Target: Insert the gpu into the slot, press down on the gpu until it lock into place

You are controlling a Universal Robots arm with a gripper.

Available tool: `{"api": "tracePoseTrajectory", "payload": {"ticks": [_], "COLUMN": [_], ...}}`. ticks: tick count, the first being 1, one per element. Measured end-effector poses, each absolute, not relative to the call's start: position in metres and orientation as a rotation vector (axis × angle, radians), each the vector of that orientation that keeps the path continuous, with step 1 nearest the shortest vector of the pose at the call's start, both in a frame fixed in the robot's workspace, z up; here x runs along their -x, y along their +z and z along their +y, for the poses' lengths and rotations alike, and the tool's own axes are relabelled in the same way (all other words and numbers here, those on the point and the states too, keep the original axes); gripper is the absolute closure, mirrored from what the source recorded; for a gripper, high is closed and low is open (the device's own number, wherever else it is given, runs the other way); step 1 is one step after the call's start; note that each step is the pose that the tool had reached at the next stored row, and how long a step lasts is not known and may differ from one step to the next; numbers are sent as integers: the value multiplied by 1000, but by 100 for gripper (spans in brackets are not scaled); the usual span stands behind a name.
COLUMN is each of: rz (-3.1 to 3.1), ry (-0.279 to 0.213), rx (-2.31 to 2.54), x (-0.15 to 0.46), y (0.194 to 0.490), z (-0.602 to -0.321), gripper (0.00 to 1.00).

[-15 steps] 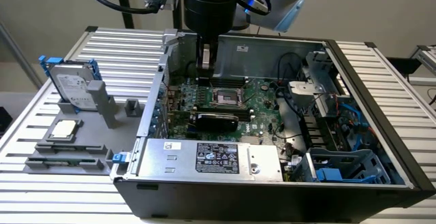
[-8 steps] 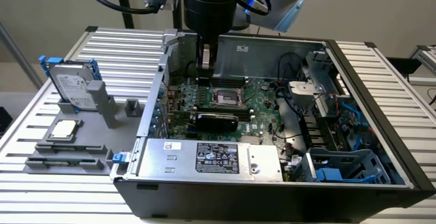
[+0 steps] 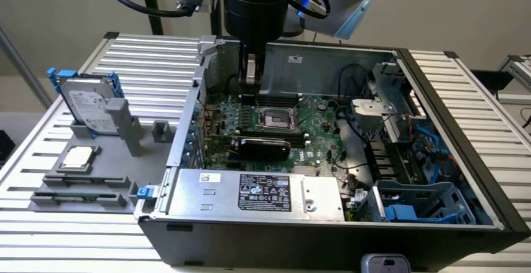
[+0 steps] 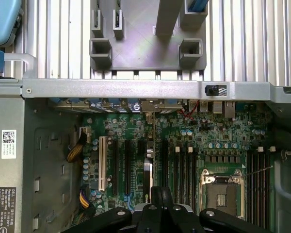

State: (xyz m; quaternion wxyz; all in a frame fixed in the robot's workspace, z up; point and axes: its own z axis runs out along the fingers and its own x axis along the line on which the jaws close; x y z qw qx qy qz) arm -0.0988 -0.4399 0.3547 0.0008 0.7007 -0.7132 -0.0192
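Gripper near flat, black-faced gpu

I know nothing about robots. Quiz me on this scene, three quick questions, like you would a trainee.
1. True or false: the gripper hangs over the open computer case.
2. Where is the grey hard drive with blue rails? A) inside the case B) upright on the table, outside the case C) in the gripper
3. Fill in: inside the case, the gpu has a cover face coloured ____.
Key: 1 true; 2 B; 3 black.
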Motion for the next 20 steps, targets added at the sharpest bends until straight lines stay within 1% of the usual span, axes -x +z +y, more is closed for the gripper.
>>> {"api": "tracePoseTrajectory", "payload": {"ticks": [20], "rz": [-2239], "ry": [-60], "rx": [-2200], "x": [99], "y": [355], "z": [-440], "gripper": [89]}}
